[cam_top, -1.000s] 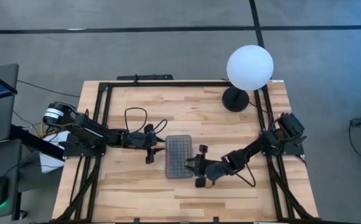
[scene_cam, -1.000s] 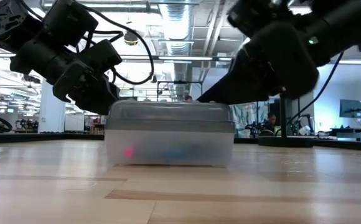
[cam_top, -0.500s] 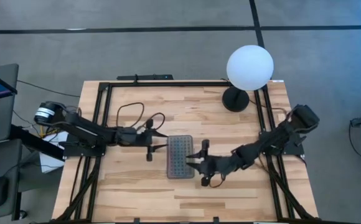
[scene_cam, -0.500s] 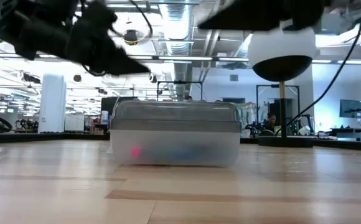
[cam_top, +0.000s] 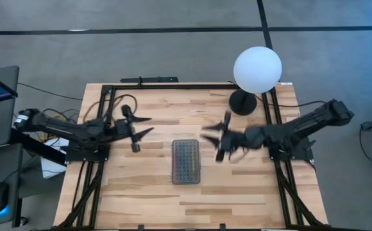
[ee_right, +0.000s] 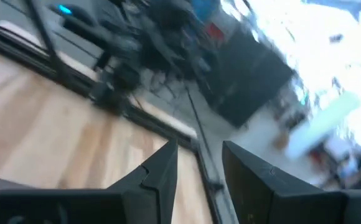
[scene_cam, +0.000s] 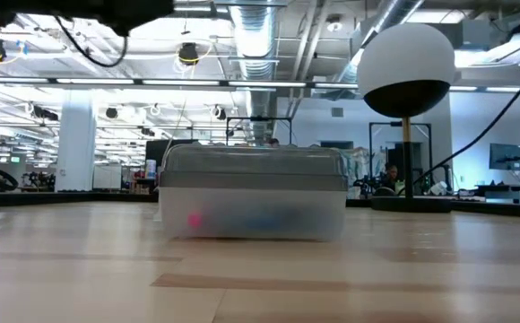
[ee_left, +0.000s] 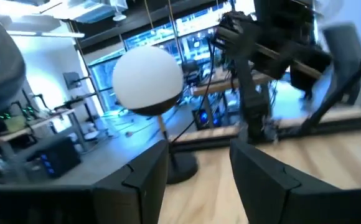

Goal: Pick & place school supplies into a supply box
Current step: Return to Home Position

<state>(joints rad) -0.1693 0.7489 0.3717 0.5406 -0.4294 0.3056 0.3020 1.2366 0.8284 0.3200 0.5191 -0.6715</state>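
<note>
The supply box point(cam_top: 186, 161) lies at the table's middle with its grey dotted lid shut. In the low view the box point(scene_cam: 253, 193) rests flat on its base. Through its clear wall show a pink blur point(scene_cam: 192, 219) and a blue blur point(scene_cam: 260, 220) of school supplies; the rest are hidden. My left gripper point(cam_top: 145, 126) hangs open, up and to the box's far left. My right gripper point(cam_top: 213, 137) hangs open, up and to its far right. In each wrist view, of the left gripper point(ee_left: 199, 180) and the right gripper point(ee_right: 199, 174), the two fingers stand apart with nothing between them.
A lamp with a white globe point(cam_top: 257, 69) stands on a dark round foot point(cam_top: 242, 102) at the far right corner, close to my right arm. It shows as the lamp point(scene_cam: 406, 67) in the low view. A black frame point(cam_top: 173, 86) runs along the table's edges. Bare wood point(cam_top: 186, 202) lies around the box.
Both grippers have drawn back from the box's two long sides and risen, leaving the low view. The left one went toward the table's left and far edge, the right one toward the far edge and the right. The box stays shut on the table.
</note>
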